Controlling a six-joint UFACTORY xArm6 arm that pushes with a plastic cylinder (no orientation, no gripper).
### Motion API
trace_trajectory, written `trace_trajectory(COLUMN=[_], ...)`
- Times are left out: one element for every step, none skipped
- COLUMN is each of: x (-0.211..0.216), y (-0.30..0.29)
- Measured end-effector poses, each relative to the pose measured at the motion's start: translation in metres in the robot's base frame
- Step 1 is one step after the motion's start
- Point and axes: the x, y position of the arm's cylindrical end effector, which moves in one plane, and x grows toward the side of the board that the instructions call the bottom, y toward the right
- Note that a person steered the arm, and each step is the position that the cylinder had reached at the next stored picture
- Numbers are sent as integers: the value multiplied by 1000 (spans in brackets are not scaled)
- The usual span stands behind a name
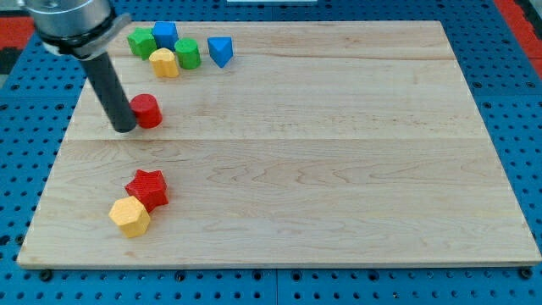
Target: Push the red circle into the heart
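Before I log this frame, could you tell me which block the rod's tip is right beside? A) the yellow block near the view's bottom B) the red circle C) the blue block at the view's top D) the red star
B: my tip sits right against the view's left side of the red circle, while the red star and the other blocks lie well apart from it.

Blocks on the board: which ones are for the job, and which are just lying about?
For the job: my tip, right beside the red circle on the view's left; the yellow heart.

Lying about: green star, blue cube, green circle, blue triangle, red star, yellow hexagon.
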Motion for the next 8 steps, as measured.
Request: trace_trajectory(x=[-3, -63, -110, -86, -52, -52, -64, -88], y=[30, 31, 31, 36, 41, 4, -1, -1])
